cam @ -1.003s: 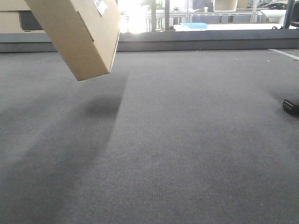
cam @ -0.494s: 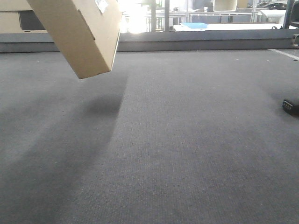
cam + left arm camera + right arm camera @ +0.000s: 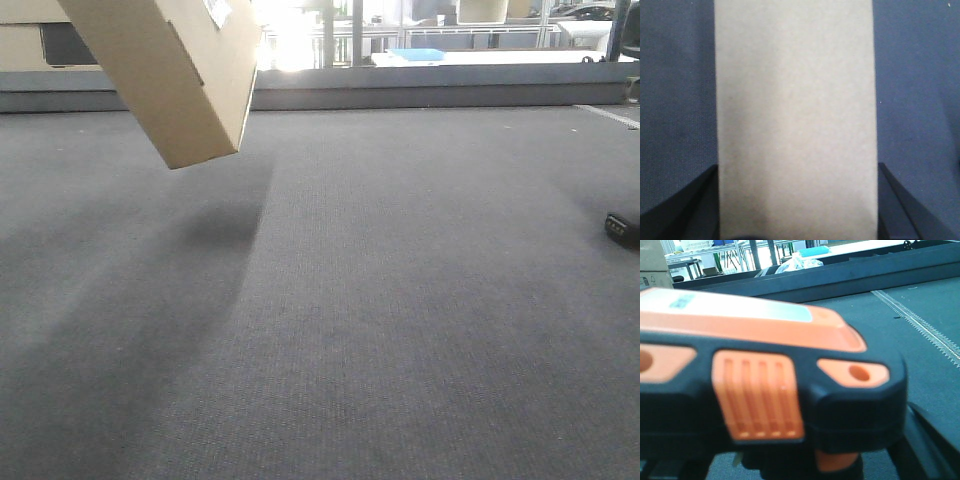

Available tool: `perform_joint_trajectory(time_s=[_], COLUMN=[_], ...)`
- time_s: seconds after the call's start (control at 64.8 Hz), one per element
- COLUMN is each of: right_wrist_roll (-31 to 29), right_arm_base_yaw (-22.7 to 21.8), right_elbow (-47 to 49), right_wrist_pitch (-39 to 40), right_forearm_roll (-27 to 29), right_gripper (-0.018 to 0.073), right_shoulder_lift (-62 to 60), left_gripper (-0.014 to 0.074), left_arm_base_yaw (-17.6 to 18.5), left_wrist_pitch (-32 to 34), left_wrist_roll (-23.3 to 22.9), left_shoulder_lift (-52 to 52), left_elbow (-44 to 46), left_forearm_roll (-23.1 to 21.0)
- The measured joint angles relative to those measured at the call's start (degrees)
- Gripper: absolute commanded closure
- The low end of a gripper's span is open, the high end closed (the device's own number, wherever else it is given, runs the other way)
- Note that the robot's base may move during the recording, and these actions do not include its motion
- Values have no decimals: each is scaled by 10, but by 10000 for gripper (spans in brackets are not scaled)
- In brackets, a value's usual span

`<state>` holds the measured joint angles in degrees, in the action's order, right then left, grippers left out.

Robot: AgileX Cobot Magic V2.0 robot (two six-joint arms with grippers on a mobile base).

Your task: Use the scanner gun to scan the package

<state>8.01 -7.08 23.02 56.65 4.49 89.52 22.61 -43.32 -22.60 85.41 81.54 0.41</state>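
Observation:
The package [image 3: 175, 75], a tan cardboard box, hangs tilted above the grey carpet at the upper left, with its white label [image 3: 215, 12] on the side facing right. My left gripper [image 3: 797, 172] is shut on it, and the black fingers [image 3: 702, 202] press both long sides. The scanner gun [image 3: 765, 385], black and orange, fills the right wrist view just in front of my right gripper [image 3: 805, 452]. That gripper's right finger [image 3: 932, 447] stands a little off the gun with carpet showing between them. A small black piece [image 3: 622, 229] lies at the right edge of the front view.
A low dark ledge [image 3: 420, 88] runs along the far side of the grey carpet [image 3: 380, 300]. Behind it are bright windows, railings and a blue tray [image 3: 415, 54]. Stacked boxes [image 3: 652, 262] stand far left in the right wrist view.
The package has drifted very slightly right and then held still. The black piece at the right edge has not moved.

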Motion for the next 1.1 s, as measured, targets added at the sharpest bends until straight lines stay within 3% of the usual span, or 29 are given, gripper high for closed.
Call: perform_joint_trajectory(time_s=[0.247, 0.386, 0.633, 0.802, 0.957, 1.096], right_wrist_roll=[0, 0, 0, -28, -105, -220], right_arm_base_yaw=[0, 0, 0, 0, 13, 33], right_elbow=[0, 0, 0, 0, 16, 37], right_wrist_pitch=[-2, -2, 3, 4, -3, -4], right_forearm_roll=[0, 0, 0, 0, 57, 134], right_gripper=[548, 729, 712, 712, 712, 712], right_shoulder_lift=[1, 1, 1, -15, -41, -55], left_gripper=[707, 707, 707, 707, 707, 707], left_arm_base_yaw=[0, 0, 0, 0, 0, 0], left_wrist_pitch=[0, 1, 5, -28, -73, -98], left_wrist_roll=[0, 0, 0, 0, 0, 0], left_shoulder_lift=[0, 0, 1, 1, 1, 1], left_elbow=[0, 0, 0, 0, 0, 0], left_forearm_roll=[0, 0, 0, -4, -16, -25])
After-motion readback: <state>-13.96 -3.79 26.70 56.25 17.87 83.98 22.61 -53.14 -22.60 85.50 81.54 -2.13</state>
